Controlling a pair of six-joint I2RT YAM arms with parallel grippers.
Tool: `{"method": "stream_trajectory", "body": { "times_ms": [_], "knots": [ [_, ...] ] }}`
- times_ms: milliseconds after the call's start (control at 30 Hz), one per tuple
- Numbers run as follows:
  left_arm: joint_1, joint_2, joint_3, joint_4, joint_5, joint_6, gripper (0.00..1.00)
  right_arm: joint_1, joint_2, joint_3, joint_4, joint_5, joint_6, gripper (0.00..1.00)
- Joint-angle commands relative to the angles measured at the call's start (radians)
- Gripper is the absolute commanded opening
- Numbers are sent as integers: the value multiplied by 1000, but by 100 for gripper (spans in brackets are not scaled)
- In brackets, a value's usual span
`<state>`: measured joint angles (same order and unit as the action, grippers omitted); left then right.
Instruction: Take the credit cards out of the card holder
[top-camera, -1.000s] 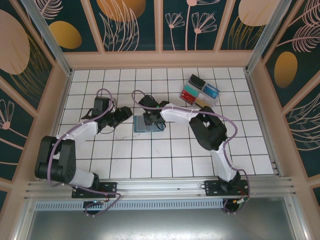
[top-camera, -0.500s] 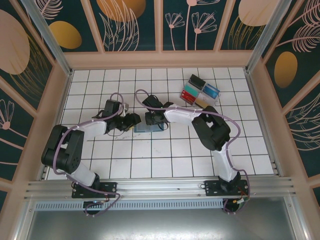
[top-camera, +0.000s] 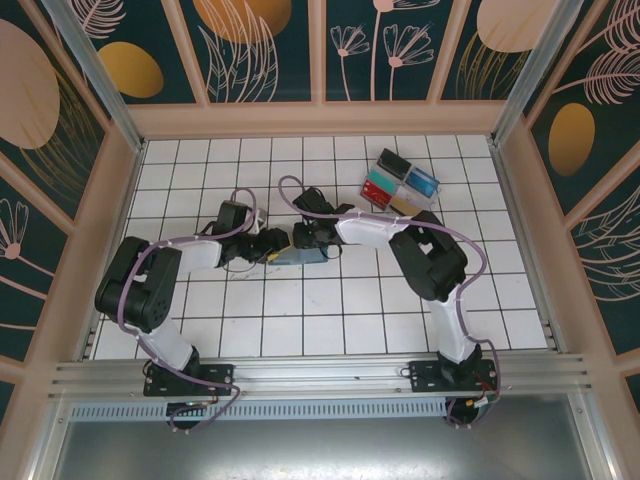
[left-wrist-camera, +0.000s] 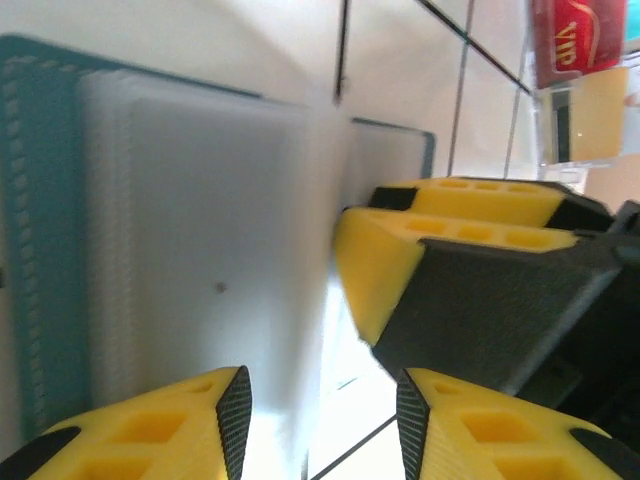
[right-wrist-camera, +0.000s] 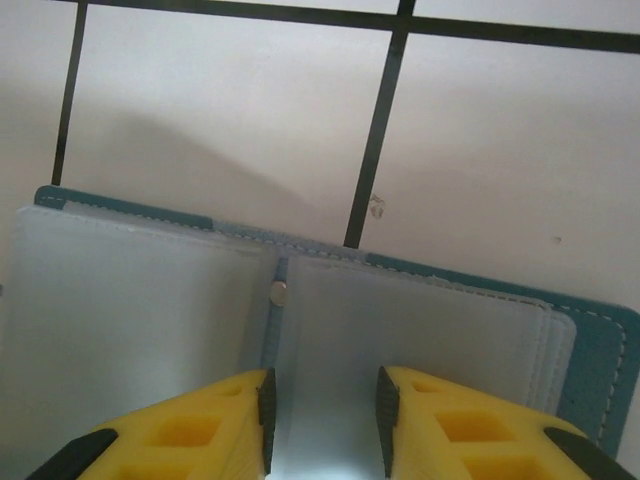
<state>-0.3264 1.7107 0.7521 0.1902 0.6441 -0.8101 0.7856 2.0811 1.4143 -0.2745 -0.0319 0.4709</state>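
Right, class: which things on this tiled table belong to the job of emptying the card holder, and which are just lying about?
Belongs to the job: slim teal folding card holder with frosted inner sleeves; left hand; right hand.
Just lying about: clear plastic tray with coloured compartments, apart from the holder.

The red piece (left-wrist-camera: 575, 40) at the top of the left wrist view has pale yellow marks on it that look like letters. They lie sideways and seem to read "VIP". No other words or numbers can be read anywhere.
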Motion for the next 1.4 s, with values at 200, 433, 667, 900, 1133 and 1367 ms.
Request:
{"method": "stream_trajectory", "body": {
  "times_ms": [200, 433, 667, 900, 1133, 1367],
  "knots": [
    [-47, 77, 71, 201, 87, -102, 45, -106, -334, -222, 177, -54, 165, 47],
    [-138, 177, 177, 219, 70, -124, 47, -151, -511, -343, 197, 72, 218, 49],
    [-148, 177, 243, 23, -51, -27, 41, -124, -477, -289, 158, 50, 190, 48],
    [-68, 13, 124, -47, -83, 12, 25, -60, -336, -169, 129, -32, 186, 43],
    [46, -146, 20, -158, -155, 74, 23, -6, -157, -16, 18, -92, 153, 41],
    [70, -134, -11, -137, -163, 40, 27, 49, -27, 88, -132, 18, 88, 60]
  ]
}}
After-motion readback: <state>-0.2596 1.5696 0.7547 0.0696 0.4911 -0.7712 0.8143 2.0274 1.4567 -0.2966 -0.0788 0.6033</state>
